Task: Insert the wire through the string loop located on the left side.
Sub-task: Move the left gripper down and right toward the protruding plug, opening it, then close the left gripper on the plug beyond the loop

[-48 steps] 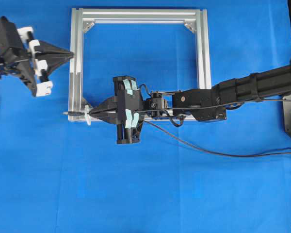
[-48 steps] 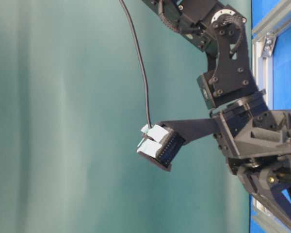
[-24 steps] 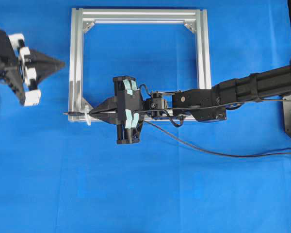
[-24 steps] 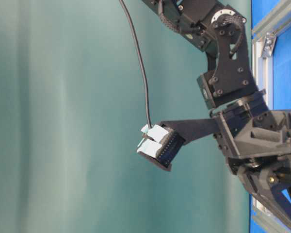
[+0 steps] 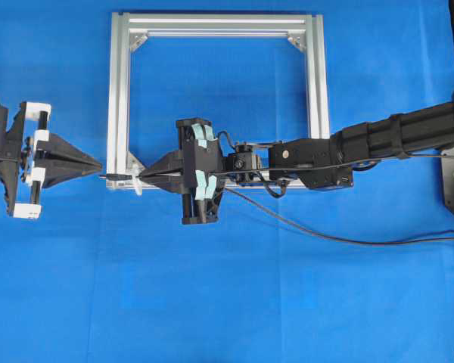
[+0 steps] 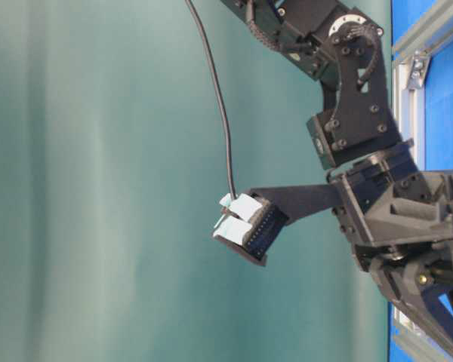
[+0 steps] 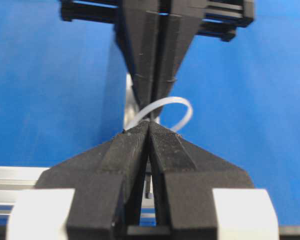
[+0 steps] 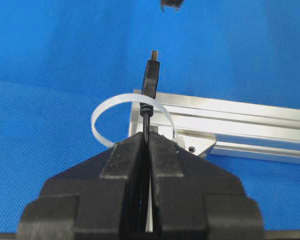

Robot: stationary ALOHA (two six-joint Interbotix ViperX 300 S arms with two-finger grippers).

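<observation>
The long, thin black wire (image 8: pixel 148 107) with its small plug tip already pokes through the tiny white string loop (image 8: pixel 102 112). You can see this best from the right wrist camera: the plug sticks out past the far side of the loop, over the edge of the square silver metal frame (image 5: pixel 117 91). From above, the loop (image 5: pixel 138 181) sits at the frame's lower left corner, and the plug tip (image 5: pixel 112 177) pokes out to the left of it.

The right gripper (image 5: pixel 150 178), black with pointed fingers, is squeezed shut on the wire just behind the loop. The rest of the wire trails off to the right across the blue cloth table (image 5: pixel 227 302).

The left gripper (image 5: pixel 98 165), black with white blocks, has its fingers pressed tight together and holds nothing. Its tip is just beside the plug tip, pointing right at it.

So the threading looks mostly done. I think the step now is for the left gripper to take the plug. For that it would need to spread its fingers first, slide around the plug, and pinch it. Then the wire could be pulled farther through. It must go gently, so it does not knock the plug back out.
</observation>
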